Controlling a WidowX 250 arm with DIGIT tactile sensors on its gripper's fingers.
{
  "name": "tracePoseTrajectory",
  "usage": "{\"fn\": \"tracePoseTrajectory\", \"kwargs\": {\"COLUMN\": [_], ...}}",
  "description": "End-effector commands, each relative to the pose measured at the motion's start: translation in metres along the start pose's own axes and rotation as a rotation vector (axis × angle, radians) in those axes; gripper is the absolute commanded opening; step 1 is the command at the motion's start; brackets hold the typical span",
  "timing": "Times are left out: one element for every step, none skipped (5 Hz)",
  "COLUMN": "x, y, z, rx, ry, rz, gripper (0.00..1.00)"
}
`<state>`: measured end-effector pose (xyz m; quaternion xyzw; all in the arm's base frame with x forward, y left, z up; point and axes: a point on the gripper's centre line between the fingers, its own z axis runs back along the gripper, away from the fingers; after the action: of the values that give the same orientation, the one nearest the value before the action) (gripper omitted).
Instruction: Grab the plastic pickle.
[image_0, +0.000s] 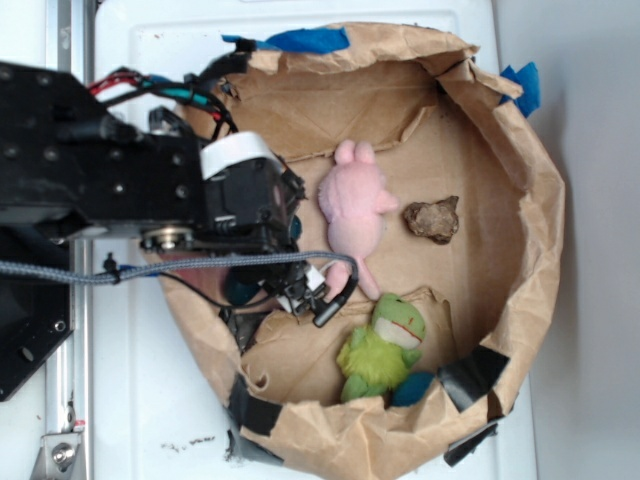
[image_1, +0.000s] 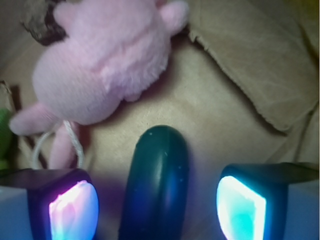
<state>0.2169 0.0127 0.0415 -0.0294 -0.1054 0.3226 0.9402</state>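
Two glowing fingertips (image_1: 74, 210) of the gripper (image_1: 157, 207) are seen at the bottom of the wrist view, spread wide and released, with the plastic pickle (image_1: 157, 182) lying lengthwise in the gap between them and touched by neither. The pickle is laid on the brown paper floor, its rounded far end pointed toward the pink plush (image_1: 102, 60), which is set just beyond it and apart from it. In the exterior view the pickle is almost wholly hidden under the black arm (image_0: 150, 170), which is reached over the left side of the paper-lined basket (image_0: 520, 210). Farther out, a brown lump (image_0: 433, 218) is placed beside the pink plush, and a lime-green frog plush (image_0: 383, 350) is found near the basket's lower wall.
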Motion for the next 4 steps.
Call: {"fn": "tracePoseTrajectory", "kwargs": {"x": [-0.009,-0.0141,-0.0134,-0.0107], "y": [0.0102,0.0148,0.0175,0.0177], "z": [-0.0143,-0.0122,-0.0106,-0.0076], "rx": [0.014,0.013,0.011,0.009], "ry": [-0.011,-0.01,-0.017,-0.014], "rz": [-0.02,-0.018,-0.01,-0.002], "gripper": [0.0,0.0,0.0,0.0]}}
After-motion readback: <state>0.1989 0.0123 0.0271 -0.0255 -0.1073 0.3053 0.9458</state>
